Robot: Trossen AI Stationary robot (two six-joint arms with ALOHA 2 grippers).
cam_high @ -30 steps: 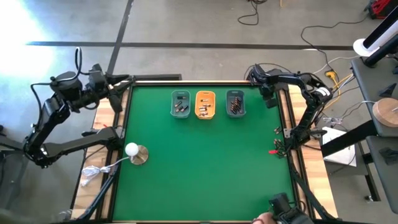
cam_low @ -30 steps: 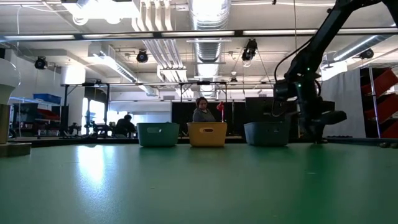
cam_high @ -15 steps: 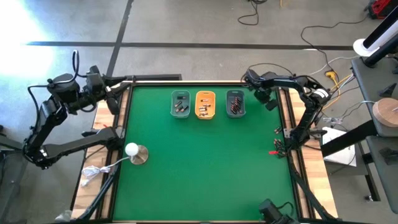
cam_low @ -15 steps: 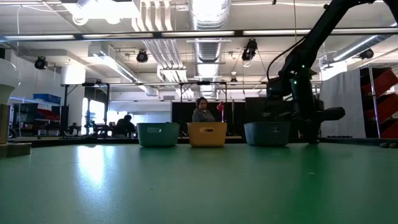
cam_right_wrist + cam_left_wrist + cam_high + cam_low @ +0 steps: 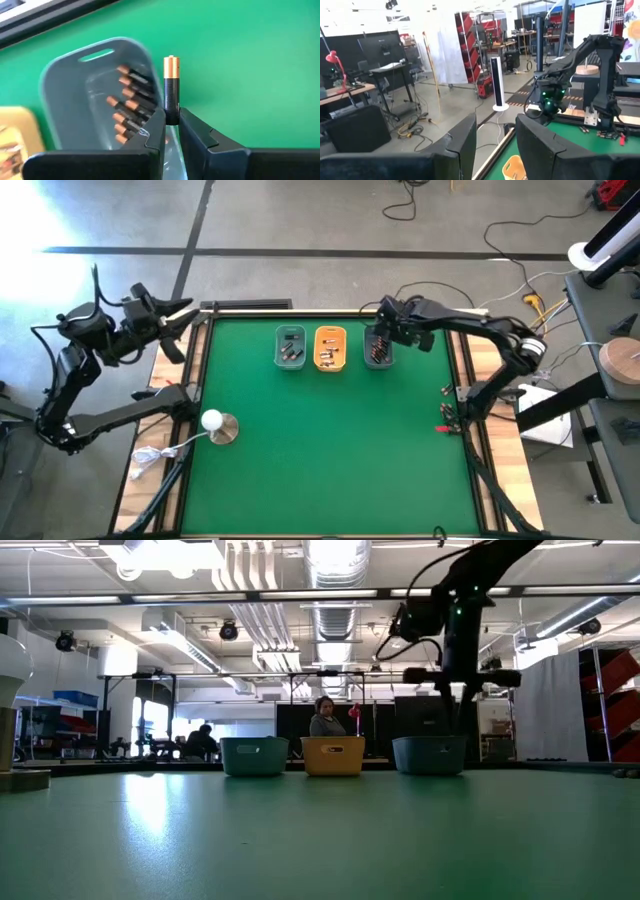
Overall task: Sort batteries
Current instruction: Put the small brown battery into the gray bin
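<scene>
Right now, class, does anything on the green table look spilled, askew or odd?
Nothing stands out. The three small trays sit in a row, none tipped. The right gripper holds one black-and-copper battery upright above the grey tray.

Worktop point(image 5: 330, 450): matt green covering, smooth, faintly reflective in the low view; pale wood border point(image 5: 505, 490) showing grain along its left and right edges. Grey tray point(image 5: 75, 100) near the far edge: smooth plastic, satin finish, moulded handle slot. Orange tray point(image 5: 330, 348): plastic, smooth. Teal tray point(image 5: 290, 348): plastic, smooth. Held battery point(image 5: 171, 87): glossy black jacket, copper-coloured metallic band, bright metal cap. Batteries in the grey tray point(image 5: 127, 107): same glossy black and copper finish. Right gripper point(image 5: 171, 122) fingers point(image 5: 197, 132): matt black plastic, fine-textured. Left gripper point(image 5: 495, 145) fingers point(image 5: 465, 140): matt black plastic. White ball point(image 5: 211, 419): smooth, matt, on a dull metallic round base point(image 5: 226, 429).
</scene>
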